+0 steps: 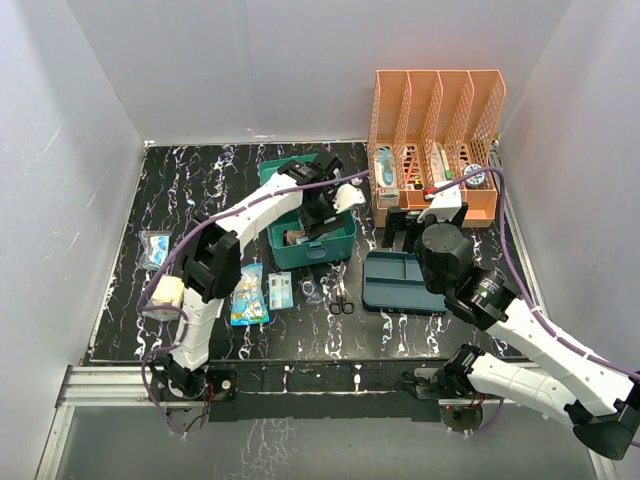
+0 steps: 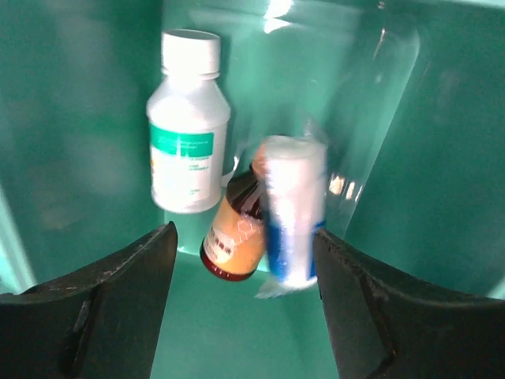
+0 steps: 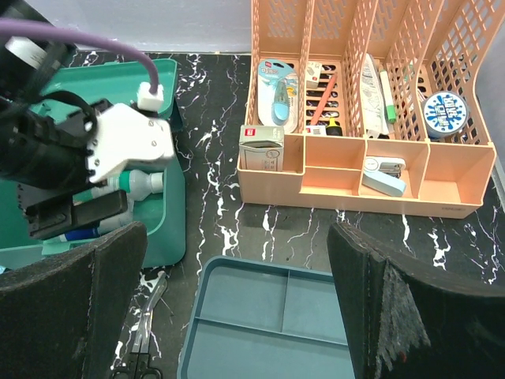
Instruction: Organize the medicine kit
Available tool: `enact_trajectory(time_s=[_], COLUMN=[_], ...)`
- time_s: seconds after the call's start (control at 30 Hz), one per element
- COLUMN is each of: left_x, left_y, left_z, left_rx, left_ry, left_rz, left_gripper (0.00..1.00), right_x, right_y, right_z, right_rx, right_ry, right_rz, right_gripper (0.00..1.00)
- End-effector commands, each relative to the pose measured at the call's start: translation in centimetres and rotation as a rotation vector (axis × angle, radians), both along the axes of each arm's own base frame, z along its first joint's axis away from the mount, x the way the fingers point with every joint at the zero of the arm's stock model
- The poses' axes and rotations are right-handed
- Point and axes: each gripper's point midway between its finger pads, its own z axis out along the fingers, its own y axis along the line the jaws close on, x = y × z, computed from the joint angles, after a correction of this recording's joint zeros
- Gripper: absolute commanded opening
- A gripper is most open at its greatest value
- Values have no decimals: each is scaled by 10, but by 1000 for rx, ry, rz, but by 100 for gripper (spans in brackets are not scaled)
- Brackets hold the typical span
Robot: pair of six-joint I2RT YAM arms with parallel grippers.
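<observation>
Position: the medicine kit (image 1: 318, 250) stands open at mid-worktop (image 1: 200, 190), left of the orange rack (image 3: 355, 174) and to the far left of the blue-grey tray (image 3: 268, 316).

Left end effector (image 2: 243, 237): it is lowered into the kit with its jaws spread wide and nothing between them. Beyond the fingertips I see a white bottle (image 2: 188, 126), an amber bottle (image 2: 233, 237) and a blurred wrapped roll (image 2: 293, 213) against the box floor. I cannot confirm whether the roll has settled.

Right end effector (image 3: 237, 229): it hangs over the tray with its jaws fully apart and empty.

Handling assessment: the kit appears to be a rigid moulded shell with glossy walls, so I judge it slippery under the pads. It is probably light in itself, though the bottles inside add weight. Bare wall would offer a poor hold. I would pinch the upper rim of the near wall. For closing, I would take the free edge of the lid at the far side and press at the front latch. Tilting the box could set the bottles rolling.
</observation>
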Motion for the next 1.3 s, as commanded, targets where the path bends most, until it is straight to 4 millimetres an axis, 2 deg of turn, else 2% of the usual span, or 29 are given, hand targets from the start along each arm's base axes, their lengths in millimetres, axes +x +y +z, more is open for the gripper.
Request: enact_trajectory(time_s=[0.0,0.13,0.2,0.23,0.3,0.33,0.37,0.43,0.5,0.6,0.63,0.67,0.73,0.8,0.9,1.27], left_x=[5,11,19,24,33,34,35,23,4,-24,-32,-41,-47,-46,-40,-25], left_y=[-3,14,40,58,111,143,184,241,283,327,336,344,354,362,375,418], left_z=[87,133,170,186,209,208,208,193,165,123,107,90,71,58,44,-26], left_rx=[-138,-199,-246,-279,-338,-344,-345,-331,-324,-376,-397,-416,-439,-448,-435,-344], left_ry=[-165,-267,-351,-377,-410,-407,-414,-400,-337,-218,-175,-129,-85,-66,-38,36], left_rz=[74,176,285,354,525,610,708,841,954,1125,1172,1219,1272,1303,1343,1422], left_gripper=[69,69,68,68,67,67,68,70,71,71,71,70,70,70,71,71], right_x=[1,1,1,1,2,3,5,9,15,19,18,16,12,5,-2,-16], right_y=[0,2,3,3,6,9,12,24,40,67,76,87,107,127,143,162], right_z=[17,19,19,21,22,22,19,13,7,5,6,6,5,3,1,0], right_rx=[26,23,23,25,23,18,11,-2,1,26,25,22,9,-5,-15,6], right_ry=[-37,-36,-34,-35,-32,-30,-22,1,27,34,31,26,23,26,25,42], right_rz=[-8,1,6,9,21,31,40,71,111,158,166,176,199,232,255,324], right_gripper=[98,98,98,98,98,98,98,98,98,98,98,98,98,98,98,98])
